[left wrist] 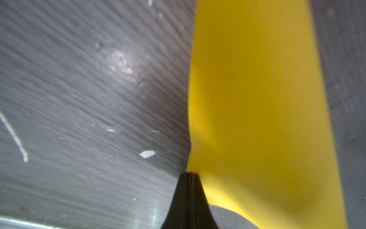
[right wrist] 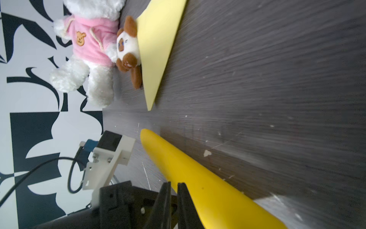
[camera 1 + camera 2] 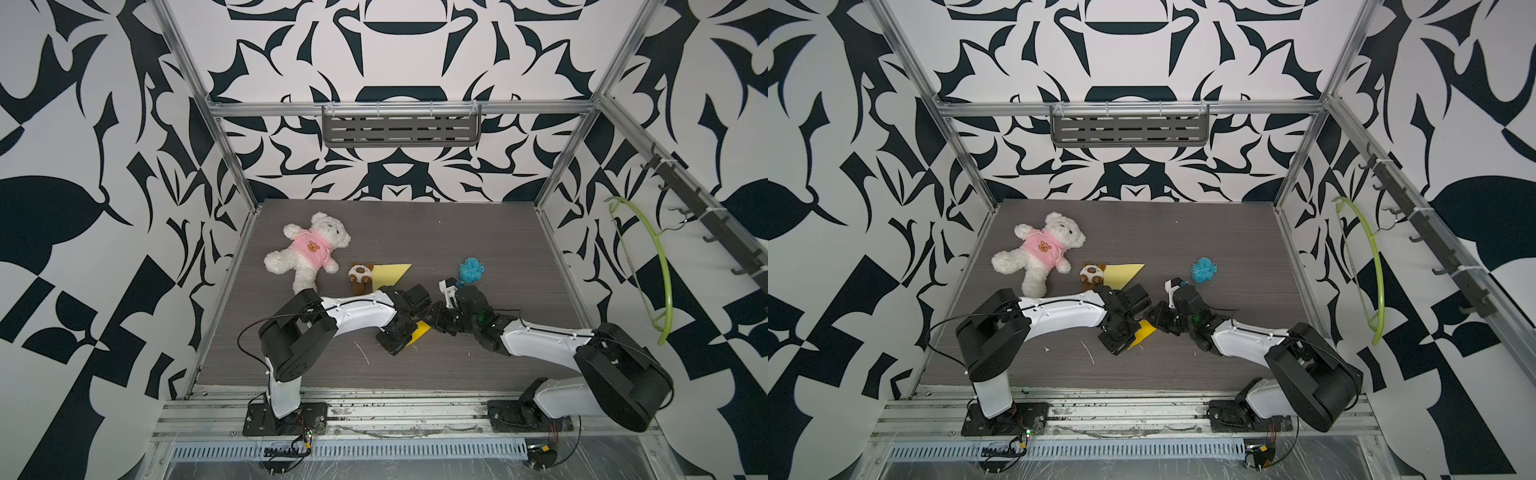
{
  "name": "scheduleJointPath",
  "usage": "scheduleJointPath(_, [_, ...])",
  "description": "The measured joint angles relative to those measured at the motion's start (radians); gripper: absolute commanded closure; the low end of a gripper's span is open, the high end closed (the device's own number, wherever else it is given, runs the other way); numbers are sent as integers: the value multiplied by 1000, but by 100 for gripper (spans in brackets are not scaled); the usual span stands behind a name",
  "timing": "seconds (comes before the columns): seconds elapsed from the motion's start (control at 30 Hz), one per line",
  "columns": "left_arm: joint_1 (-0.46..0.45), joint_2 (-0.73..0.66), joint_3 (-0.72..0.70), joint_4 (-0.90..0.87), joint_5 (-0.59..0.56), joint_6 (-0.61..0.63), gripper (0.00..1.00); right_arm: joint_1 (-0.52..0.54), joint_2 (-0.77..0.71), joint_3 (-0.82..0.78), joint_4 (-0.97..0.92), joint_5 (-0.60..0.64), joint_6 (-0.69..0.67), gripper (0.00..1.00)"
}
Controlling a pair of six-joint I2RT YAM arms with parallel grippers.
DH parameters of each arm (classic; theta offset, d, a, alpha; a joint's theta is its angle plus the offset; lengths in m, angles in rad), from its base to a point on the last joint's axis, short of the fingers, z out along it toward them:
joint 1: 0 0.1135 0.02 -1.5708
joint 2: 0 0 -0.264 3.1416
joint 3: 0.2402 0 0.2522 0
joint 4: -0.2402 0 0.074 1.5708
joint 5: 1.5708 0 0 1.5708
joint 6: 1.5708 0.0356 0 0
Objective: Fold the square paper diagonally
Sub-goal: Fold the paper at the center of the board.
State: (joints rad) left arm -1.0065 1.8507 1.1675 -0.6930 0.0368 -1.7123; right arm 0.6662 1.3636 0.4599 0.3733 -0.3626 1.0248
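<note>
Paper (image 3: 420,332) first: the deep yellow sheet sits on the table (image 3: 457,245) just below the middle of both top views, right where the two arms meet. Most of it is hidden under them, so only a small yellow wedge peeks out.

The left gripper (image 1: 190,175) has its tips pressed tight together on the sheet's edge, pinching it. In the left wrist view the sheet fills most of the right half of the frame, running up from those tips.

The right gripper (image 2: 174,184) is at the bottom middle of its wrist view with the fingers a sliver apart, and I can't see anything in the gap. The paper bulges past them just to the right as a rounded, curled-over hump, not pressed flat.

Further back, a bit left of centre, a pale yellow triangle (image 3: 390,274) lies flat, tucked against a little brown and white plush toy (image 3: 360,276). Left of that sprawls a white teddy bear (image 3: 309,249) in a pink hoodie.

Right of centre there's a blue ball of yarn (image 3: 471,269), near the right arm's wrist. A green hanger (image 3: 660,266) hangs on the right wall, and a grey shelf (image 3: 401,126) sits on the back rail, upper middle.
</note>
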Motion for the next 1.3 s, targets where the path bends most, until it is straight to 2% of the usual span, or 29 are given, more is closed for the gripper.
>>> scheduleJointPath(0.23, [0,0,0,0,0,1,100,34,21,3,-3,-5,0,86])
scheduleJointPath(0.6, [0,0,0,0,0,0,100,34,179,-21,120,-29,51,89])
scheduleJointPath(1.3, [0,0,0,0,0,4,100,-4,204,24,39,23,-48,91])
